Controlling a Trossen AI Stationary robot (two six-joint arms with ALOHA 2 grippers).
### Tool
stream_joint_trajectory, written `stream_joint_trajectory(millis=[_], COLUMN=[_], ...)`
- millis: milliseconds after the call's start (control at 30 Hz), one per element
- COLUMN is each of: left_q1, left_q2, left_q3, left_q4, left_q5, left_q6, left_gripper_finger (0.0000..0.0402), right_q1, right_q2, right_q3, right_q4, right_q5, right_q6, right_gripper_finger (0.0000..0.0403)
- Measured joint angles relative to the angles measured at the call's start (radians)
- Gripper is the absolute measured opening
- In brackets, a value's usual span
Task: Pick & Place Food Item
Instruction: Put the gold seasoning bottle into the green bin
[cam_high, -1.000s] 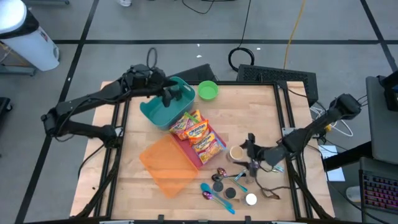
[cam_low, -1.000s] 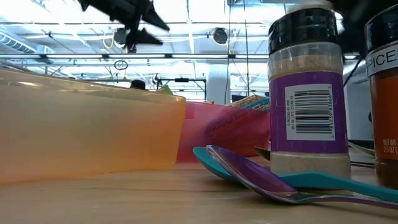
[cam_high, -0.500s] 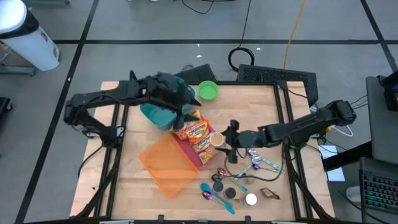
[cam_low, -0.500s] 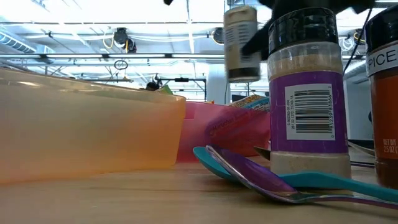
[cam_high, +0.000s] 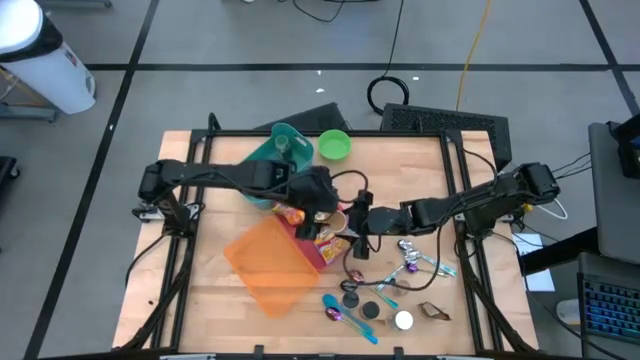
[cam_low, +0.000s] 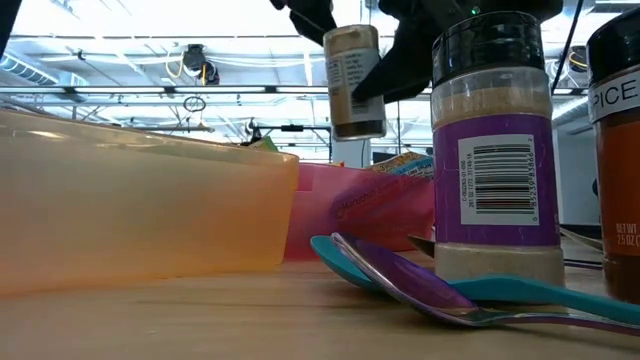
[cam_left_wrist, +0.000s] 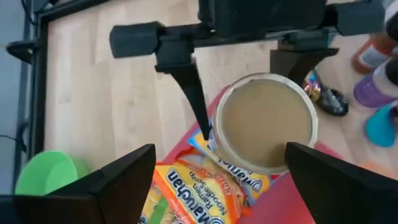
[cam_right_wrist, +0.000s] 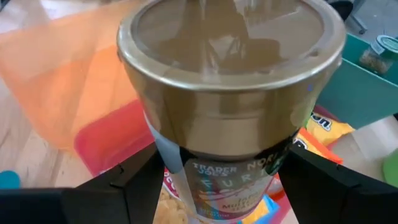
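The jar's (cam_right_wrist: 230, 106) label was partly covered by the gripper's fingers. The ramen packets (cam_high: 328, 232) lay largely hidden beneath both arms overhead.

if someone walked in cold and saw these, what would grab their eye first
Probably the gold-lidded jar held in mid-air by the right gripper over the pink bin of noodle packets, near the table's middle. The left gripper faces it from the other side, fingers spread wide. After that, the orange container just beside the bin.
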Motion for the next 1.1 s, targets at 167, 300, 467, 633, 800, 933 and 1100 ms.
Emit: stream_joint_trajectory(millis=[167,300,467,633,800,933,1100], left_q1=[0.004,0.005,0.003,0.003,0.003,0.002,-0.004], left_q2=[0.004,0.011,0.017,0.035,0.065,0.067,0.068], left_q3=[0.000,0.001,0.002,0.002,0.002,0.000,0.001], left_q4=[0.021,0.025,0.028,0.037,0.067,0.082,0.075], left_q5=[0.082,0.107,0.153,0.155,0.121,0.095,0.067], left_q6=[-0.022,-0.050,-0.057,-0.071,-0.071,-0.048,-0.027], left_gripper_finger=[0.0380,0.0377,0.0367,0.0367,0.0363,0.0365,0.0342], right_q1=[0.000,0.000,0.000,0.000,0.000,0.000,-0.001], right_q2=[-0.001,-0.002,-0.002,-0.002,-0.002,-0.002,-0.001], right_q3=[0.000,0.000,0.000,0.000,0.000,-0.001,-0.001], right_q4=[0.009,0.019,0.021,0.034,0.042,0.029,0.026], right_q5=[-0.001,0.001,0.000,-0.001,0.001,0.001,0.003], right_q6=[0.002,0.002,-0.005,-0.025,-0.040,-0.038,-0.040], right_gripper_finger=[0.0265,0.0266,0.0266,0.0266,0.0266,0.0266,0.0266])
